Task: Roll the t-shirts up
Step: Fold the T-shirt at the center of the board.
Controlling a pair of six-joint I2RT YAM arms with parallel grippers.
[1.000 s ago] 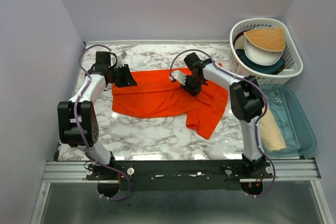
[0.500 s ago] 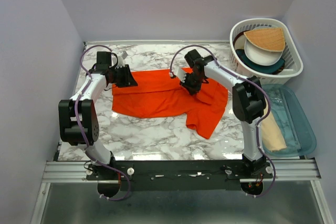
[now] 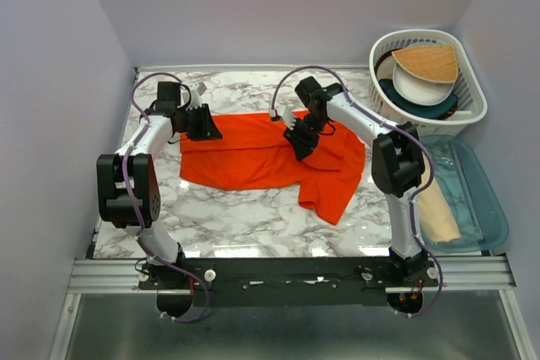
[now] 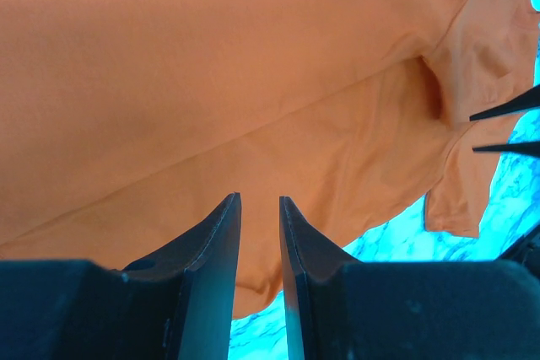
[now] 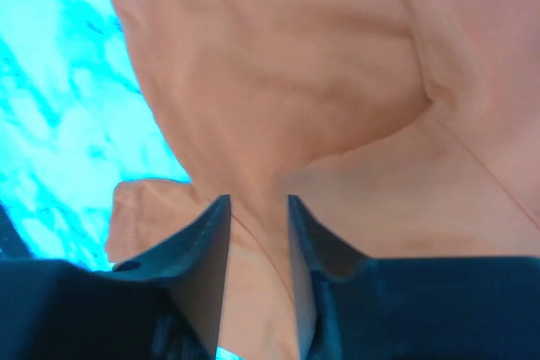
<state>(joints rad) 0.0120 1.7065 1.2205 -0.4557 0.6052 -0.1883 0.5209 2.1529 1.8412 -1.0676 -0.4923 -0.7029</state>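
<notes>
Shirt: one orange-red t-shirt (image 3: 253,153) lies spread across the middle of the marble table (image 3: 245,217). It is mostly flat, and one flap points toward the near right.
Left arm: rises from its near-left base to a black elbow, then the forearm stretches to the far left. The wrist turns right.
Left gripper (image 3: 202,126): sits at the shirt's far-left corner.
Left jaws: in the wrist view the fingers (image 4: 221,233) stand a narrow slit apart, with cloth filling the view beyond the tips. I cannot tell whether the hem is pinched.
Right arm: climbs from the near-right base to an elbow just right of the shirt. It reaches far and left, then the wrist folds back toward the near side.
Right gripper (image 3: 297,146): points down and near-left over the shirt's far-middle.
Right jaws: a small gap shows between the fingers (image 5: 211,233). Creases in the cloth run up to the gap, but I cannot tell grip from release.
Far right: a white basket (image 3: 474,112) holds dishes and a tan fan-shaped piece (image 3: 426,61).
Near right: a blue tray (image 3: 496,218) sits beside the table.
</notes>
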